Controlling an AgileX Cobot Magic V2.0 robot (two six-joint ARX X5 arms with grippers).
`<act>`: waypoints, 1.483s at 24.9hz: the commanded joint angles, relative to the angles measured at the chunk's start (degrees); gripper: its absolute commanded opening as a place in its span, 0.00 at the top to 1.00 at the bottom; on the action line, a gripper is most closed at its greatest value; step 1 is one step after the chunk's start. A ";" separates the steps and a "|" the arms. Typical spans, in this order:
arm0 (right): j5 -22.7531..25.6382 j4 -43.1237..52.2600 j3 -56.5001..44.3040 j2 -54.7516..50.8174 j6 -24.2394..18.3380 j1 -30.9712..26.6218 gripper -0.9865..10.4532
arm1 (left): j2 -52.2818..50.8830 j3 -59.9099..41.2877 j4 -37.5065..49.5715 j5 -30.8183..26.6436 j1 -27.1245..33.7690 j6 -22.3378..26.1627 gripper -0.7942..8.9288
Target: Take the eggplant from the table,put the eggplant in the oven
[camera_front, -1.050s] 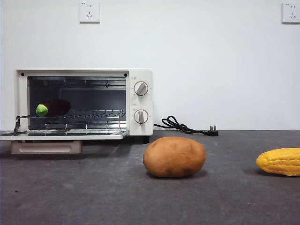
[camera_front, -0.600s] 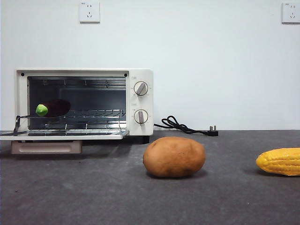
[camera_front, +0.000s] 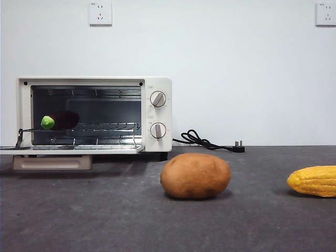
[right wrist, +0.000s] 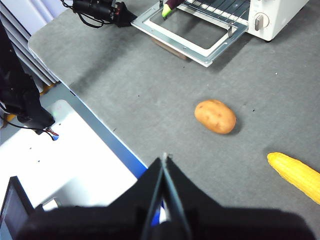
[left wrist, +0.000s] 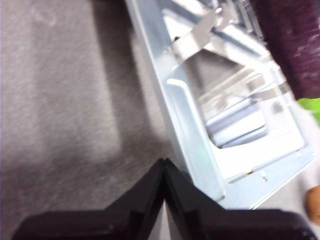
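Table (camera_front: 105,220), dark grey, wide. Oven (camera_front: 157,86) at its back left, door (right wrist: 187,47) dropped flat. On the wire rack (camera_front: 105,126) inside, far left: eggplant (camera_front: 65,119), green cap toward the opening. Potato (camera_front: 195,176) mid-table, corn (camera_front: 314,180) off to the right, both outside the oven. My left gripper (left wrist: 164,165) sits just beside the door frame, jaws pressed together, empty. My right gripper (right wrist: 164,161) hangs high over the table edge, jaws closed, empty.
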 commanded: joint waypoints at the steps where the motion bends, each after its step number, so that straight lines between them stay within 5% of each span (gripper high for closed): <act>1: 0.26 -1.29 -0.50 -0.02 0.59 0.04 0.92 | 1.20 -0.61 1.03 5.66 -0.61 -2.49 0.92; 11: 0.24 -1.29 -0.52 -0.02 0.42 0.04 0.92 | 1.05 1.27 2.56 13.07 -0.61 -6.38 0.92; 25: 0.24 -1.29 -0.57 -0.02 0.39 0.04 0.92 | -1.81 8.37 2.58 14.03 -1.31 -7.78 0.92; 37: 0.20 -1.29 -0.59 -0.02 0.61 0.04 0.92 | -1.81 14.78 6.19 1.57 -5.88 -8.31 0.92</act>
